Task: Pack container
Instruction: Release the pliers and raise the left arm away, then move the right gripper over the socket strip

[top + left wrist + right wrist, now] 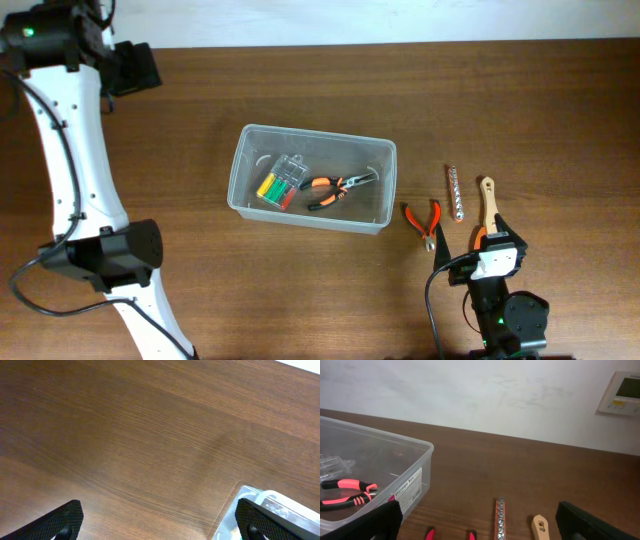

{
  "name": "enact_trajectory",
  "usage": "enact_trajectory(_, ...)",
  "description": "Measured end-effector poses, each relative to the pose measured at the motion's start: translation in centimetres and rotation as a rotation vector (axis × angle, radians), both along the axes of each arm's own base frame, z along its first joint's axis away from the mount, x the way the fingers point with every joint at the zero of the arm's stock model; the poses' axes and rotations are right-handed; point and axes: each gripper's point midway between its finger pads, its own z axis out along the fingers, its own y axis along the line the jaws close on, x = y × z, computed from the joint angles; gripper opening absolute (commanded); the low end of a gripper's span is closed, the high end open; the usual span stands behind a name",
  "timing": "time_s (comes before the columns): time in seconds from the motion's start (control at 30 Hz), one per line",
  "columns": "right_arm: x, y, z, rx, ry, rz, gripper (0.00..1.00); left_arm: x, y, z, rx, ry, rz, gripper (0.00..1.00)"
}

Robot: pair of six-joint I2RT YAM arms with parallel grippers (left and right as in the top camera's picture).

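left tool and right tool both spread wide, empty — container holds orange pliers.

This looks like a robotics lab or test room, not a home. A plain brown wood-grain table carries a clear plastic container. A white robot arm stands to the left of the container and a second arm to its right. Workshop hand tools lie inside the container: orange pliers and a screwdriver case. Just right of it are a bit strip and a wooden-handled tool. Beyond the container rises a bare white wall bearing a control panel.
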Motion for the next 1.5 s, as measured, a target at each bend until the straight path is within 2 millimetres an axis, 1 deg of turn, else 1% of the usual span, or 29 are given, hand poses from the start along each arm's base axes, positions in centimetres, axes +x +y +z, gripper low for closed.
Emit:
enact_trajectory(0.1, 0.0, 0.0, 0.0, 0.006, 0.001, 0.000, 0.99, -0.1, 0.4, 0.0, 0.000, 0.000, 0.010, 0.99)
enact_trajectory(0.27, 0.0, 0.0, 0.1, 0.062, 0.002, -0.004, 0.99, -0.1, 0.4, 0.0, 0.000, 0.000, 0.010, 0.99)
enact_trajectory(0.43, 0.0, -0.3, 1.0, 0.087, -0.022, -0.023, 0.99, -0.1, 0.4, 0.0, 0.000, 0.000, 0.010, 0.99)
enact_trajectory(0.53, -0.1, -0.7, 2.8, 0.090, -0.047, -0.044, 0.99, -0.1, 0.5, 0.0, 0.000, 0.000, 0.010, 0.99)
enact_trajectory(0.57, -0.1, -0.9, 4.1, 0.092, -0.063, -0.053, 0.99, -0.1, 0.5, 0.0, 0.000, 0.000, 0.010, 0.99)
enact_trajectory(0.67, 0.3, -1.0, 6.7, 0.092, -0.054, -0.065, 0.99, -0.1, 0.5, 0.0, 0.000, 0.000, 0.010, 0.99)
enact_trajectory(0.77, 1.7, -1.0, 9.1, 0.086, 0.001, -0.071, 0.99, -0.1, 0.5, 0.0, 0.000, 0.001, 0.010, 0.99)
enact_trajectory(0.87, 3.4, -0.9, 10.1, 0.071, 0.135, -0.075, 0.99, -0.1, 0.5, 0.0, 0.000, 0.001, 0.012, 0.99)
enact_trajectory(0.9, 4.3, -0.8, 10.4, 0.064, 0.214, -0.078, 0.99, -0.1, 0.5, 0.0, -0.001, 0.000, 0.012, 0.99)
enact_trajectory(1.0, 6.2, -0.6, 10.3, 0.037, 0.466, -0.086, 0.99, -0.1, 0.4, 0.0, -0.002, 0.001, 0.012, 0.99)
enact_trajectory(1.07, 7.2, -0.5, 9.9, 0.017, 0.644, -0.091, 0.98, -0.1, 0.5, 0.0, -0.001, 0.001, 0.013, 0.99)
enact_trajectory(1.13, 7.7, -0.5, 9.5, 0.002, 0.781, -0.096, 0.99, -0.1, 0.4, 0.0, -0.002, 0.001, 0.012, 0.99)
enact_trajectory(1.27, 9.7, -0.4, 8.4, -0.022, 0.979, -0.103, 0.99, -0.1, 0.5, 0.0, -0.001, 0.000, 0.013, 0.99)
enact_trajectory(1.3, 10.3, -0.3, 7.9, -0.025, 1.011, -0.105, 0.99, -0.1, 0.5, 0.0, -0.001, 0.000, 0.013, 0.99)
enact_trajectory(1.37, 10.8, -0.3, 6.6, -0.032, 1.073, -0.106, 1.00, -0.1, 0.5, 0.0, -0.001, 0.001, 0.013, 0.99)
enact_trajectory(1.4, 10.9, -0.3, 5.8, -0.036, 1.103, -0.107, 0.88, -0.1, 0.5, 0.0, -0.001, 0.000, 0.013, 0.99)
enact_trajectory(1.47, 10.9, -0.3, 3.8, -0.047, 1.181, -0.108, 0.71, -0.1, 0.5, 0.0, -0.001, 0.000, 0.013, 0.99)
enact_trajectory(1.5, 10.8, -0.3, 2.9, -0.052, 1.215, -0.107, 0.66, -0.1, 0.5, 0.0, -0.001, 0.000, 0.013, 0.99)
